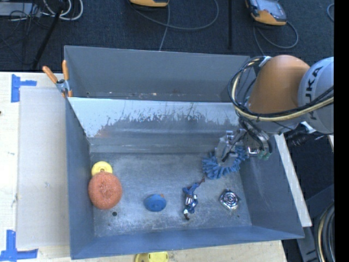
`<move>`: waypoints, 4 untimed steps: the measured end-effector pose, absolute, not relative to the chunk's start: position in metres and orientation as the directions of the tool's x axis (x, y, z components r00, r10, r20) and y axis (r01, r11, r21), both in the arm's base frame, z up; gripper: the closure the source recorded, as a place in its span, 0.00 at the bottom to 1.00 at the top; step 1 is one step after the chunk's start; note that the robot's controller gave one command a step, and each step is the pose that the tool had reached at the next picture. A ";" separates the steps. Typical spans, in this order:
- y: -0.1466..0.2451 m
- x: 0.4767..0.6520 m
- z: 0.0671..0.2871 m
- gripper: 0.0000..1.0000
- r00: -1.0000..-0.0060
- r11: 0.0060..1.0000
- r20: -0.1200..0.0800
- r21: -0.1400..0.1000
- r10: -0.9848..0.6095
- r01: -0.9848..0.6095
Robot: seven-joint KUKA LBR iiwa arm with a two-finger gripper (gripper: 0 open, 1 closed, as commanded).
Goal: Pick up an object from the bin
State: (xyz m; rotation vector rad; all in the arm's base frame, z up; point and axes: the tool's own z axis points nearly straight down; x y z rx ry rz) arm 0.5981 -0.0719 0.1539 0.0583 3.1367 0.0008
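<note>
My gripper (235,146) is low over the right side of the bin, near the right wall. A blue frilly, spiky soft thing (220,166) lies right under it, and its upper end reaches up against the gripper. A small blue and silver thing (189,200) lies to the lower left of the frilly thing, with a thin dark strand running between them. A shiny silver ribbed piece (229,200) rests on the floor below the gripper.
A blue disc (155,202) lies at the front middle. At the left, an orange-brown rough ball (104,190) sits against a yellow piece (101,168). The arm's orange cover and looped cables hang over the bin's right rim.
</note>
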 end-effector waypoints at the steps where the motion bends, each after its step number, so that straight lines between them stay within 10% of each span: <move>1: -0.072 0.595 0.210 0.00 -0.999 0.999 -0.007 0.000 0.048 0.048; 2: -0.072 0.594 0.206 0.00 -0.999 0.999 -0.002 0.001 0.048 0.048; 3: -0.074 0.590 0.106 1.00 -0.995 0.995 0.001 0.001 0.095 0.095; 4: -0.074 0.590 0.106 1.00 -0.995 0.995 0.001 0.001 0.095 0.095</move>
